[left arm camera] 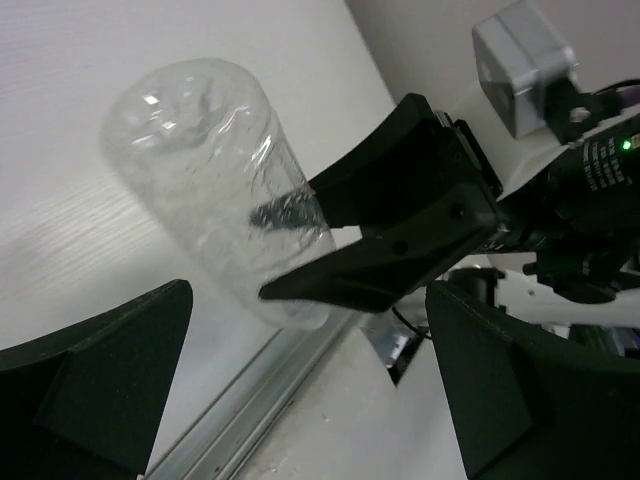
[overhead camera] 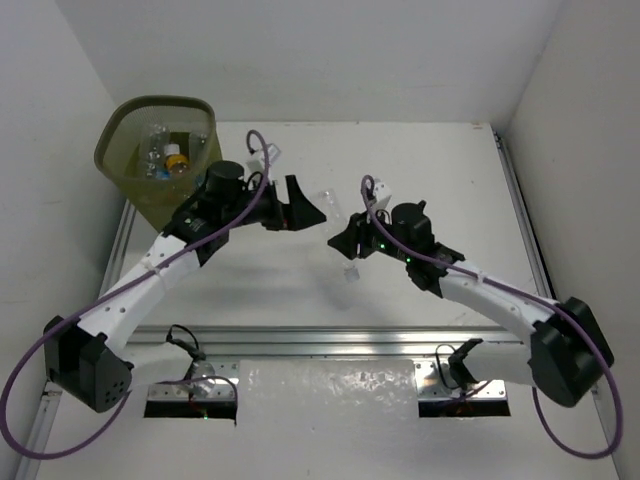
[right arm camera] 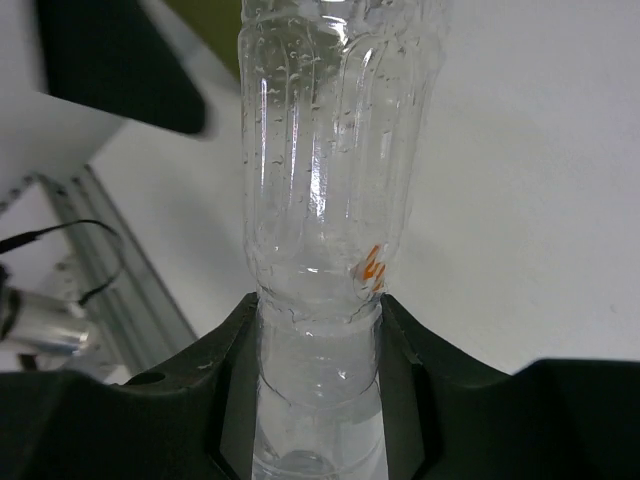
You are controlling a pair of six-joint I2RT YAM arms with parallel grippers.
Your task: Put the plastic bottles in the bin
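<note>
I am barely resolving the clear bottle [right arm camera: 330, 180] from above. The right gripper [right arm camera: 320, 345] is clamping its waist; the left gripper [overhead camera: 310, 207] is hanging wide beside it.

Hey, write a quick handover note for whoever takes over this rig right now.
Right tool: shut on a clear bottle at its waist.
Left tool: open, facing that bottle, not gripping it.
Bin: far left corner, beside the left tool.
Done: several bottles lie in the bin.
Left: get the clear bottle into the bin, probably by passing it to the left tool. No other loose bottle is in view.
</note>
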